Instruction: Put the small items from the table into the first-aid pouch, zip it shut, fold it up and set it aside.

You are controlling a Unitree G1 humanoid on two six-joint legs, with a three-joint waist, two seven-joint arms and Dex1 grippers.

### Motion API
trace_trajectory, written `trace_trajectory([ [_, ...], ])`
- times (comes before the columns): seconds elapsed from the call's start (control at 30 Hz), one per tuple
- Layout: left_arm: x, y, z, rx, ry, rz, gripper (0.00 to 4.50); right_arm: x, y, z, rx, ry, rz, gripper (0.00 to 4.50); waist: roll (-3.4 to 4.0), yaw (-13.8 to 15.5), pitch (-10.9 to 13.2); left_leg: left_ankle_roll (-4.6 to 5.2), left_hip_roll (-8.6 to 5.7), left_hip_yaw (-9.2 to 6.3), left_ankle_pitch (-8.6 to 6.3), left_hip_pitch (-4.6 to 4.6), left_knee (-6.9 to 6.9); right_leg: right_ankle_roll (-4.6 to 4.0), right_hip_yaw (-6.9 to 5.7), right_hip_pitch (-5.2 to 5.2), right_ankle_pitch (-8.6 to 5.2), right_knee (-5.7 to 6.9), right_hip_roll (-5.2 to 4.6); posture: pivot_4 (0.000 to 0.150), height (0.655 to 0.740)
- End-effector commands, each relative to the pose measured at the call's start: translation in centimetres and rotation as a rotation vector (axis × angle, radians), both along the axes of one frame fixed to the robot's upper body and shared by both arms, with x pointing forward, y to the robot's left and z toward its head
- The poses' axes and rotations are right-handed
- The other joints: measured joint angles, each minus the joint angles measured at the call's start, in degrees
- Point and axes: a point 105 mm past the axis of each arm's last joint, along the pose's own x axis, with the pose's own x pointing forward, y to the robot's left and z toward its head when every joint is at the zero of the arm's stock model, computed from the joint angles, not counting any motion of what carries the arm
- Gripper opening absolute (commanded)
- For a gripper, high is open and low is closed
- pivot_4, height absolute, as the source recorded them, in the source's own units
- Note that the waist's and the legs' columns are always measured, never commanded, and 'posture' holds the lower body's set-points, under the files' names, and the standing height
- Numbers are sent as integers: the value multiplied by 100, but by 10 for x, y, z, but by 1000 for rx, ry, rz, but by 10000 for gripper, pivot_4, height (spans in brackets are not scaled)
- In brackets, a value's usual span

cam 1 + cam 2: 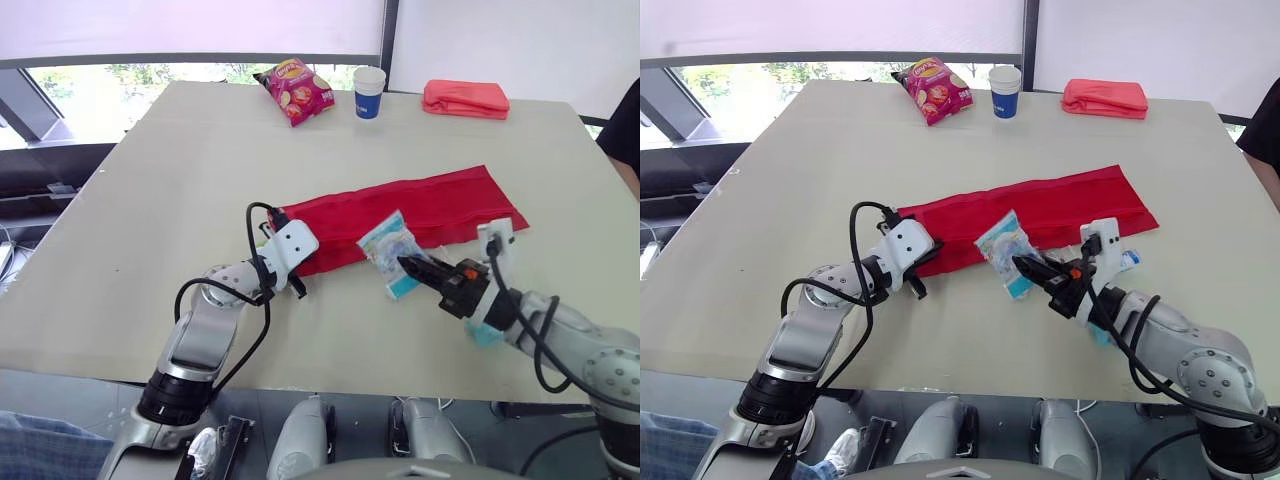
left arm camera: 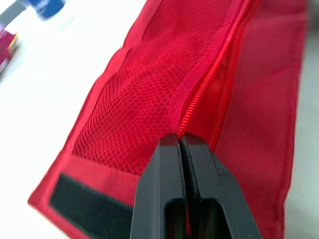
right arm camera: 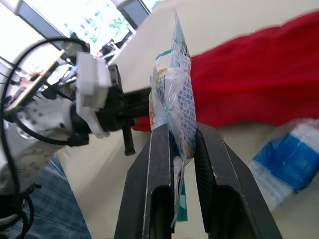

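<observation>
I'm watching a pale matte table [image 1: 130, 190] sitting beside bright windows [image 1: 100, 95]; the long red pouch [image 1: 440, 205] (mesh-fronted) is lying flat mid-table; my left gripper [image 2: 180, 142] is pinching its zipper edge; my right gripper [image 3: 182, 128] is clamping a crinkly clear packet [image 3: 172, 94] beside it.

Pouch: long red fabric first-aid pouch [image 1: 430, 205], unrolled and lying flat, slantwise across the middle of the table.
Pouch fittings: red mesh pocket [image 2: 134, 114]; red zipper [image 2: 209, 84] running along it; black hook-and-loop strip [image 2: 89, 204] at the end nearest the left hand.
Pouch contact: left hand [image 2: 180, 142] pinched closed on the zipper edge.
Packet, held: clear plastic packet with blue-and-white print [image 1: 395, 250], gripped at one end by the right hand [image 1: 410, 266], at the pouch's front edge.
Packet, loose: blue-and-white packet [image 3: 286, 162], lying on the table just beside the pouch.
</observation>
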Motion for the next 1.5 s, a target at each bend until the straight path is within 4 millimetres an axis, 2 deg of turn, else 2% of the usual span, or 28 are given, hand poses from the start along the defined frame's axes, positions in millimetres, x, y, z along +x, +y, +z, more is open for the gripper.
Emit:
trace_trajectory([
  [0.03,-6,-7,16,-7,-44,-27,613,-6,13,-3,15,44,19,727,0,5,0,0,1,-2,0,1,0,5,0,0,-4,1,17,1500,7400],
  [0.2,-11,-5,13,-9,-34,-8,613,-1,33,-21,30,179,7,727,1,3,1,-1,4,3,1,8,1,11,5,1,-10,4,23,1500,7400],
  [0.37,-14,-6,12,-42,-38,-8,613,15,39,-36,40,280,-49,727,1,16,1,0,2,3,0,5,1,6,7,1,-7,2,19,1500,7400],
  [0.47,-17,-5,8,-40,-62,-13,613,29,49,-35,138,362,-59,727,2,-20,1,0,3,5,0,8,1,5,8,1,-6,2,19,1500,7400],
  [0.67,-17,-8,8,-51,-93,-24,613,33,68,-43,135,448,8,727,3,-16,2,0,7,4,0,7,-1,-6,8,0,0,4,22,1500,7400],
  [0.93,-24,-8,3,-42,-94,-33,613,49,82,-34,252,517,-12,727,4,-89,3,0,8,3,0,7,-1,-4,7,-1,2,5,20,1500,7400],
  [1.13,-26,-4,-3,-21,-74,-37,613,60,80,-19,381,506,-48,727,6,-139,3,0,8,3,0,5,-2,-1,7,-2,4,5,18,1500,7400],
  [1.23,-26,-7,-2,-24,-84,-62,613,69,76,-23,361,505,-100,727,8,-141,5,-1,8,3,0,5,-3,-3,7,-2,3,5,17,1500,7400],
  [1.4,-26,-11,-2,-26,-88,-93,613,69,95,-19,363,509,-59,727,10,-143,6,-1,11,4,0,5,-5,-4,7,-6,2,5,14,1500,7400],
  [1.5,-24,-12,-1,-28,-105,-102,613,66,107,-23,315,507,-26,727,12,-145,7,-1,11,5,0,4,-9,-3,7,-8,3,5,14,1500,7400],
])
